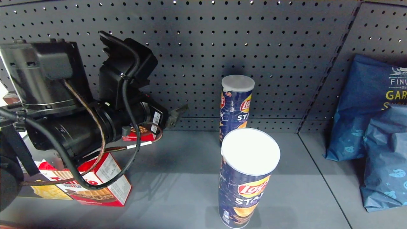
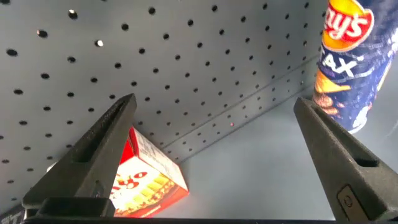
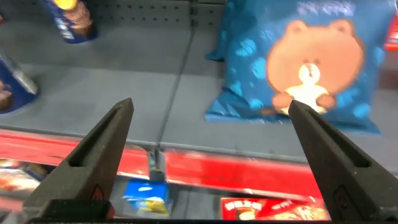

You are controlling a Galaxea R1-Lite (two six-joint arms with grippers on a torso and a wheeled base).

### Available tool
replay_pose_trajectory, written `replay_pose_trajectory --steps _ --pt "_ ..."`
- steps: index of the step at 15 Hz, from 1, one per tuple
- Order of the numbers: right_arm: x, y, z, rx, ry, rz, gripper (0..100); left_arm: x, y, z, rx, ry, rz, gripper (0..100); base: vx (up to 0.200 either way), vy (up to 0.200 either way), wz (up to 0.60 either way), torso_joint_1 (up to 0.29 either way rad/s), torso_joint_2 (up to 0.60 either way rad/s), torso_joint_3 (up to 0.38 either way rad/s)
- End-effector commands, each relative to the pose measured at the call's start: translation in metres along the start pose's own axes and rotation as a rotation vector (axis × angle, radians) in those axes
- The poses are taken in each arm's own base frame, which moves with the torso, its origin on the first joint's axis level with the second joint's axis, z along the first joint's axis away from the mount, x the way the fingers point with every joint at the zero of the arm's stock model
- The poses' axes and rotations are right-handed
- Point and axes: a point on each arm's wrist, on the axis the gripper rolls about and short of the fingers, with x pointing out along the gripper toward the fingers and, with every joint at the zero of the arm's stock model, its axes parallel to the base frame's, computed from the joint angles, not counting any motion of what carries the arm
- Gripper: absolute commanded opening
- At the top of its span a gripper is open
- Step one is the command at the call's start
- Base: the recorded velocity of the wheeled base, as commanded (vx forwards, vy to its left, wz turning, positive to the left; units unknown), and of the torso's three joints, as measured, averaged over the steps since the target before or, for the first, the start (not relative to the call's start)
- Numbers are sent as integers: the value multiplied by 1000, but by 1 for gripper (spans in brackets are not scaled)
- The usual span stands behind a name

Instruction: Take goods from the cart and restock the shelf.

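Showing, at nine o'clock in the head view, the left gripper (image 2: pixel 217 162) spread wide and holding nothing, poised low over the shelf (image 1: pixel 178 178) close to the pegboard (image 1: pixel 197 47); lying at the pegboard's foot, beyond one finger and not between the two, a small red box (image 2: pixel 149 180); lying at eight o'clock, near the shelf's front, a second red box (image 1: pixel 98 181). Judged light, stiff-walled, easily dented at the corners; best taken across two flat opposite faces near mid-length, with a modest squeeze. Standing upright at six o'clock, the front can (image 1: pixel 249 178), with the rear can (image 1: pixel 237 105) at its twelve o'clock, apart; probably light, rigid, smooth, prone to tipping; best gripped across the body, below the lid. Slumped at three o'clock, two blue bags (image 1: pixel 365 108); soft, crushable, better held loosely at a seam. Hanging outside the shelf's red front edge (image 3: pixel 249 171), the right gripper (image 3: pixel 211 162), likewise parted and empty, facing a bear-printed bag (image 3: pixel 305 68).
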Motion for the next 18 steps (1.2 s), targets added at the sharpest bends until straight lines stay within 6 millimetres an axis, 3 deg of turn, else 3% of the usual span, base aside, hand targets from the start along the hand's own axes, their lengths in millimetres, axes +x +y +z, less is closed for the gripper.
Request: replay_pose_trajectory --steps 1,6,10,12,14,18 --pt "-8 2 -10 -15 -57 -28 100 7 -2 -3 3 14 -2 100 0 0 0 0 0 0" --pt "-9 2 -7 -36 -62 -4 100 11 -4 -6 4 14 -4 100 0 0 0 0 0 0" --pt "-2 3 33 -41 -60 58 100 15 -7 -8 7 21 -10 100 0 0 0 0 0 0" --pt "9 3 49 -73 -24 140 100 15 -7 -9 7 24 -9 100 0 0 0 0 0 0" --pt "36 1 81 -150 30 219 100 15 -7 -9 8 26 -10 100 0 0 0 0 0 0" --pt "78 2 80 -147 192 381 100 15 -6 -9 6 27 -5 100 0 0 0 0 0 0"
